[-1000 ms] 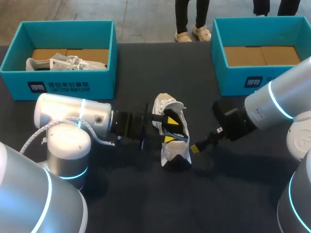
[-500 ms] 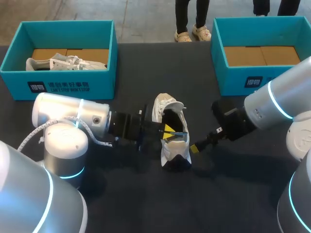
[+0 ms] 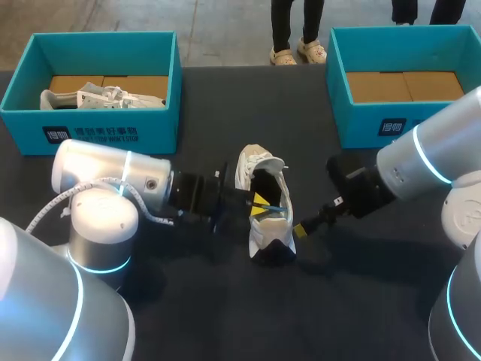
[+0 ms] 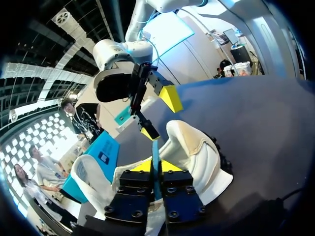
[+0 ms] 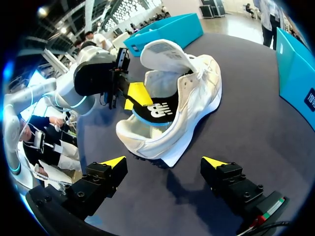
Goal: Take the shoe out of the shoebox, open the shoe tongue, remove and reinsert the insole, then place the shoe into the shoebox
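Dark table (image 3: 225,105) bears left shoebox (image 3: 90,131), white shoe (image 3: 98,98) inside, and right shoebox (image 3: 368,124)

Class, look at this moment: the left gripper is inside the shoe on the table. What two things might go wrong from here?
1. The left gripper pinches only a thin edge of the insole, so the insole may slip free or buckle.
2. The right gripper is open and holds nothing, so nothing steadies the shoe. It could drag or tip on the table.
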Action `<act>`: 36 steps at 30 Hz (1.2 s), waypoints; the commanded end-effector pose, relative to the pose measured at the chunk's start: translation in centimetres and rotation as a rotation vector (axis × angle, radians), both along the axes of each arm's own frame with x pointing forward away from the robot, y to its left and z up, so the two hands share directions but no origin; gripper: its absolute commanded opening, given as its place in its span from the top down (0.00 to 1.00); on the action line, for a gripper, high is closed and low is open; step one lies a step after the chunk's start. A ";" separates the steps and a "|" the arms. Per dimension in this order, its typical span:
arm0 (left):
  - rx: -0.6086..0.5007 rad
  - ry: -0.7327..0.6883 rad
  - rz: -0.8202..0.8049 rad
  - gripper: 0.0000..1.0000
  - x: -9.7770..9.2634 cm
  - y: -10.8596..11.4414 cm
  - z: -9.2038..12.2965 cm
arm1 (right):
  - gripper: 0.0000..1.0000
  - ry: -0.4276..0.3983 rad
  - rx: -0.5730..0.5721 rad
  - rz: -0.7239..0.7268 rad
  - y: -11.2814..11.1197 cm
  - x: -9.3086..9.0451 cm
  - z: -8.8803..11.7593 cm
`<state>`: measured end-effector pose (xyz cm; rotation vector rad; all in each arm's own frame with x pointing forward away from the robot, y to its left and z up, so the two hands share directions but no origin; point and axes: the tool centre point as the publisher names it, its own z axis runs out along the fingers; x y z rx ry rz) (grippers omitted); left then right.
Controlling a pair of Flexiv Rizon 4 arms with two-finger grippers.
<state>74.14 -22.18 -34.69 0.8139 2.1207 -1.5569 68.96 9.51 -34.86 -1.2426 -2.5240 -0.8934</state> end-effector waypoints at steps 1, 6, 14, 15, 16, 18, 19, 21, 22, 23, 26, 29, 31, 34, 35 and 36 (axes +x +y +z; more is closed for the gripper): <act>-0.008 -0.008 0.005 0.52 0.0 0.0 0.5 | 0.00 0.001 -0.004 -0.001 0.2 0.2 0.0; -0.024 -0.014 0.004 0.28 0.0 0.1 1.1 | 0.00 -0.001 -0.005 -0.001 0.3 0.4 0.1; -0.041 -0.028 0.002 0.31 0.4 0.3 2.1 | 0.00 0.000 -0.005 -0.006 0.4 0.5 0.1; -0.042 -0.032 0.000 0.32 0.4 0.4 2.2 | 0.00 0.001 -0.005 -0.006 0.4 0.5 0.1; -0.044 -0.033 -0.001 0.31 0.4 0.4 2.3 | 0.00 0.001 -0.005 -0.007 0.4 0.5 0.1; -0.046 -0.037 -0.003 0.31 0.4 0.5 2.5 | 0.00 0.002 -0.005 -0.006 0.4 0.5 0.1; -0.046 -0.039 -0.004 0.31 0.4 0.5 2.6 | 0.00 0.002 -0.005 -0.006 0.5 0.5 0.1; -0.048 -0.042 -0.007 0.31 0.4 0.6 2.9 | 0.00 0.001 -0.005 -0.006 0.5 0.5 0.2; -0.049 -0.044 -0.010 0.32 0.4 0.6 3.0 | 0.00 0.001 -0.006 -0.007 0.5 0.5 0.2; -0.049 -0.047 -0.013 0.33 0.4 0.6 3.1 | 0.00 0.001 -0.006 -0.007 0.5 0.4 0.3; -0.048 -0.055 -0.024 0.31 0.2 0.7 3.4 | 0.00 0.002 -0.013 -0.010 0.3 0.2 0.6; -0.048 -0.057 -0.027 0.30 0.1 0.7 3.5 | 0.00 0.003 -0.014 -0.012 0.2 0.1 0.6; -0.050 -0.063 -0.033 0.29 0.0 0.8 3.8 | 0.00 0.003 -0.014 -0.013 0.2 0.1 0.6; -0.052 -0.072 -0.041 0.31 -0.1 1.0 4.4 | 0.00 0.002 -0.014 -0.015 0.2 -0.1 0.6; -0.053 -0.074 -0.042 0.31 -0.1 1.1 4.6 | 0.00 0.002 -0.013 -0.016 0.2 -0.1 0.6; -0.053 -0.076 -0.043 0.31 -0.1 1.1 4.8 | 0.00 0.001 -0.013 -0.017 0.2 -0.1 0.6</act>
